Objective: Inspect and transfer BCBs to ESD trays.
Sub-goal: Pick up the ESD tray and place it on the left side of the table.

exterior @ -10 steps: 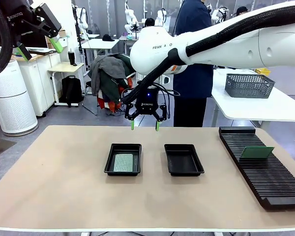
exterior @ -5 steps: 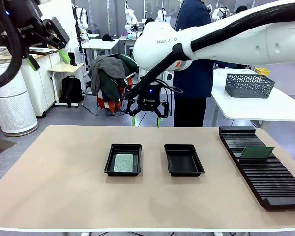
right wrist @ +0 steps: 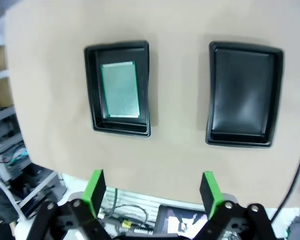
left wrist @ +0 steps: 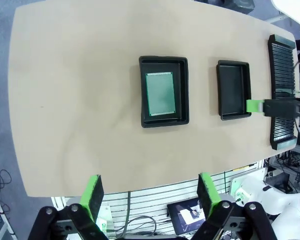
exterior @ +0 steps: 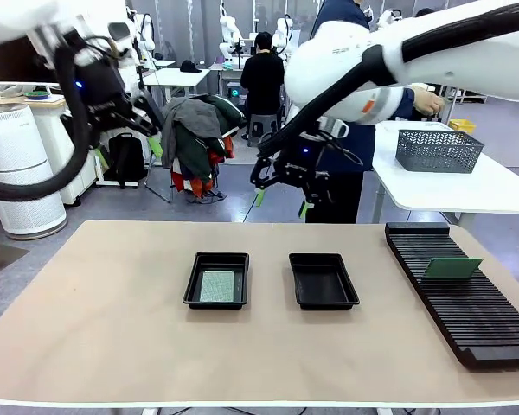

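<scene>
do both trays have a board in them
No, the left tray holds a green board, but the right tray shows only its bare black floor.

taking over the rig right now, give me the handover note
Left gripper: open, empty, high over the table.
Right gripper: open, empty, in the air beyond the trays, near the far edge.
Done: first BCB lies flat in the left ESD tray.
Left: right ESD tray is empty; second BCB stands in the slotted rack on the right, yet to be inspected and moved.
</scene>
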Controlling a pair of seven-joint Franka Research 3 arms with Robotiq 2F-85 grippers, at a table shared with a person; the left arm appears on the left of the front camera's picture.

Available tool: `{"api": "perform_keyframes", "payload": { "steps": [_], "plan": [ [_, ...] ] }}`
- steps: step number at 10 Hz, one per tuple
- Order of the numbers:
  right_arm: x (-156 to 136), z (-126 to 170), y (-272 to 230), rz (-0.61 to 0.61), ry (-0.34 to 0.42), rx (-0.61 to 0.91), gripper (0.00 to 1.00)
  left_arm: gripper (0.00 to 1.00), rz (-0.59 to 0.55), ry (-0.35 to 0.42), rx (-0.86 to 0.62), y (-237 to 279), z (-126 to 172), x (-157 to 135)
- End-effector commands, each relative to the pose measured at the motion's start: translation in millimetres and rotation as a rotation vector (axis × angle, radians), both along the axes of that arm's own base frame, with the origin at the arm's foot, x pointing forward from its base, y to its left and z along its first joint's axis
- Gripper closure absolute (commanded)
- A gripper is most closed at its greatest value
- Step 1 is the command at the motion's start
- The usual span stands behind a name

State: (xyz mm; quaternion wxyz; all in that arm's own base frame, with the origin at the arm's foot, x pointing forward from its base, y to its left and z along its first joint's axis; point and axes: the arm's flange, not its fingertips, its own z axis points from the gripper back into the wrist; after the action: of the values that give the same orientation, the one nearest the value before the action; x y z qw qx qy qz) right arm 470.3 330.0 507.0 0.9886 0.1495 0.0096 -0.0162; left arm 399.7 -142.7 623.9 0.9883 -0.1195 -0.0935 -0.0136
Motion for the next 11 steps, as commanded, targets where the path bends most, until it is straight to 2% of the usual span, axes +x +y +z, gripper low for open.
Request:
{"api": "perform_keyframes", "payload": {
  "steps": [1,6,8,9,11],
  "plan": [
    [-20.5,-14.0,-32.1,0.002,-0.01,0.105,0.0,0.0,-0.005,0.06,-0.036,-20.1,-30.4,18.8],
    [-37.7,-16.3,-83.6,0.004,-0.031,0.278,0.0,0.0,-0.03,0.175,-0.05,-54.1,-115.5,72.5],
    [-43.2,-15.1,-94.3,0.012,-0.026,0.301,0.0,0.0,-0.04,0.185,-0.034,-65.5,-141.5,88.8],
    [-31.9,-8.4,-78.5,-0.009,-0.018,0.248,0.0,0.0,-0.034,0.182,-0.02,-68.7,-153.5,96.5],
    [-31.9,-8.4,-78.5,-0.009,-0.018,0.248,0.0,0.0,-0.011,0.193,0.04,-76.7,-182.1,110.2]
  ]
}}
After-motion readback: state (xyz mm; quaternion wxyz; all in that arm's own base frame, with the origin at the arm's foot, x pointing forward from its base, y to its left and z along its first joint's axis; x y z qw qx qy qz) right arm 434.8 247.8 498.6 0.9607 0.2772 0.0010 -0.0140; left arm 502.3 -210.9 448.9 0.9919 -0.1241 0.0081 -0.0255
